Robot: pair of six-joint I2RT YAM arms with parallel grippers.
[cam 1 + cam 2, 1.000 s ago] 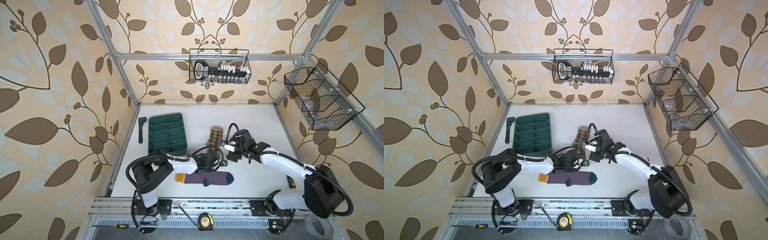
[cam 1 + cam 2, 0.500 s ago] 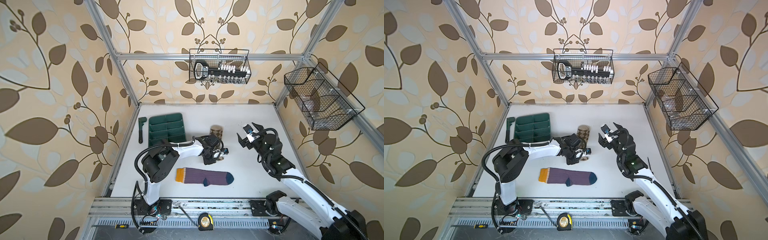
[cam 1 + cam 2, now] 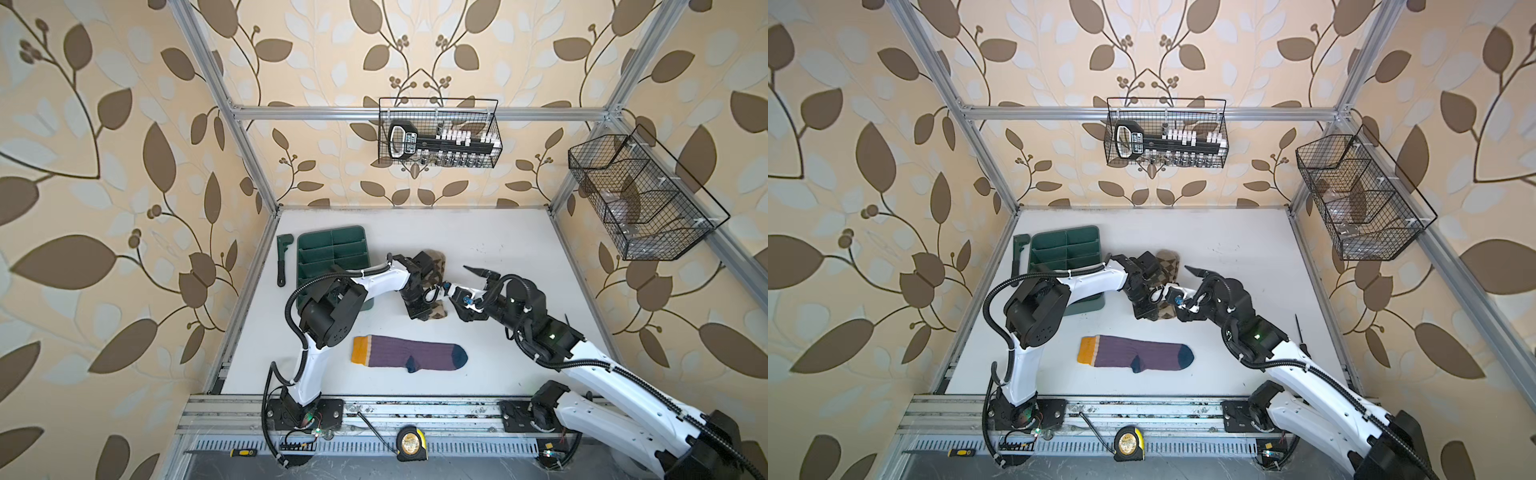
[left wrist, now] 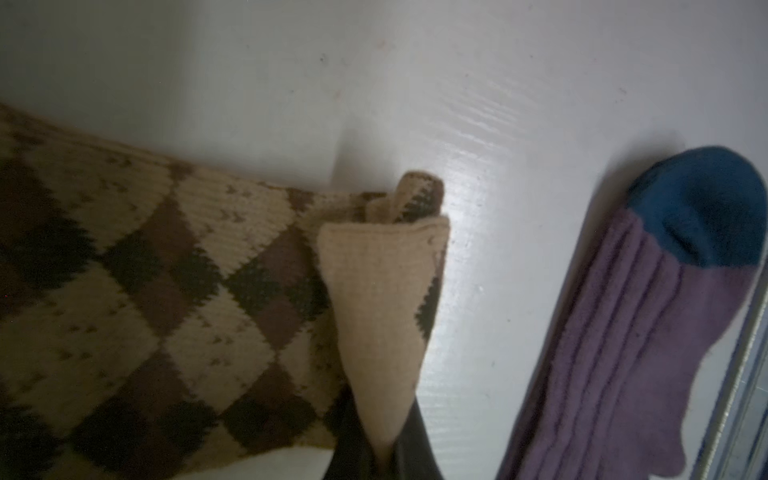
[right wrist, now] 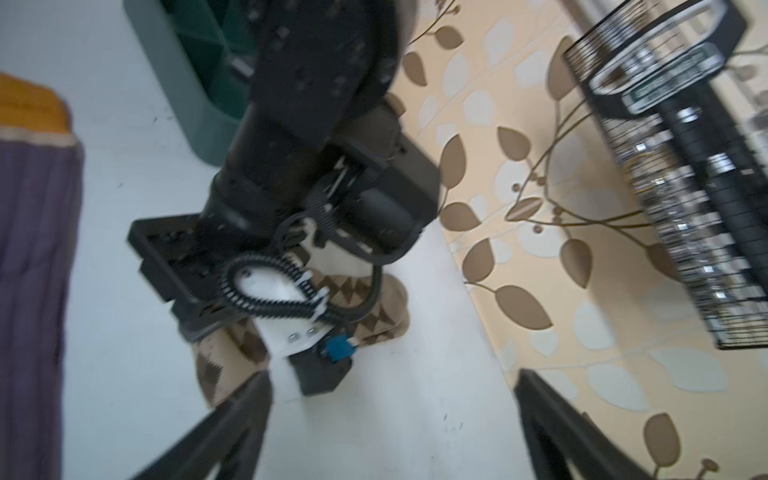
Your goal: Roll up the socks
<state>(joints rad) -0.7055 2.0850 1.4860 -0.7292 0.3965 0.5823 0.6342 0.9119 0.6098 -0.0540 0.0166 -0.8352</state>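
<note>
The beige argyle sock point(image 3: 437, 261) point(image 3: 1169, 262) lies at mid-table, partly under my left arm. My left gripper point(image 3: 419, 308) point(image 3: 1144, 308) point(image 4: 383, 455) is shut on a plain beige fold of that sock point(image 4: 145, 270), pinched between the jaws. My right gripper point(image 3: 460, 280) point(image 3: 1183, 281) point(image 5: 390, 419) stands open just right of the beige sock point(image 5: 374, 307), with my left gripper and the sock in view between its fingers. One dark finger point(image 5: 232, 428) is near the sock's end. The purple sock point(image 3: 409, 352) point(image 3: 1136, 353) point(image 4: 623, 353) point(image 5: 29, 249) lies flat near the front, untouched.
A green compartment tray point(image 3: 332, 249) and a dark tool point(image 3: 282, 262) sit at the left of the table. Wire baskets hang on the back wall point(image 3: 438, 139) and the right wall point(image 3: 636, 199). A tape measure point(image 3: 411, 442) and a screwdriver point(image 3: 243, 452) lie on the front rail.
My right gripper lifted away to the right, then came back beside the beige sock with its jaws narrower. My left gripper, still shut on the sock, shifted slightly toward the back.
</note>
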